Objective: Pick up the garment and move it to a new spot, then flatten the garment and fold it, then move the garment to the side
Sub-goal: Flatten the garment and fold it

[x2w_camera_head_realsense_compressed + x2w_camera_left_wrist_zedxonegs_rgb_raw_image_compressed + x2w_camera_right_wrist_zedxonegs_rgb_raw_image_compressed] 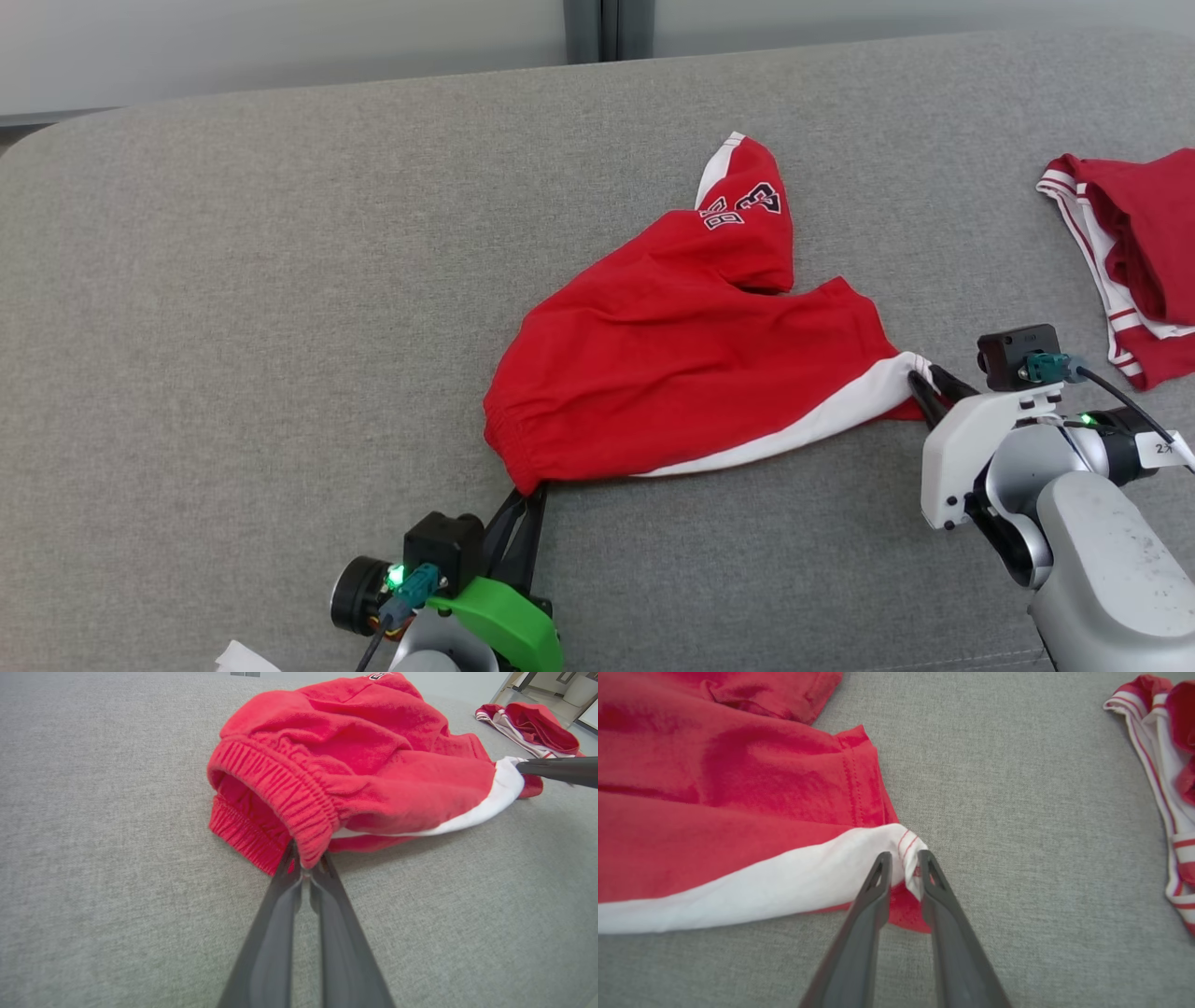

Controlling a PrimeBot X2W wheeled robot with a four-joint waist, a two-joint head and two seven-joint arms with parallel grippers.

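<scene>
The red shorts [691,373] lie rumpled near the middle of the table [280,327]. The left pincer [306,863] pinches the waistband and the right pincer [903,856] pinches the white hem corner. Drawing both apart, low and evenly, should flatten them without slipping. The table's grey cloth looks soft. Another red garment [1134,252] lies at its right, with a pale wall [280,47] behind.

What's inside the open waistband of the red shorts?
The waistband gapes toward the left wrist camera; inside, the red shorts show only their own ribbed inner band and shadow. Anything deeper is covered by cloth. The left gripper pinches the waistband's near edge.
</scene>
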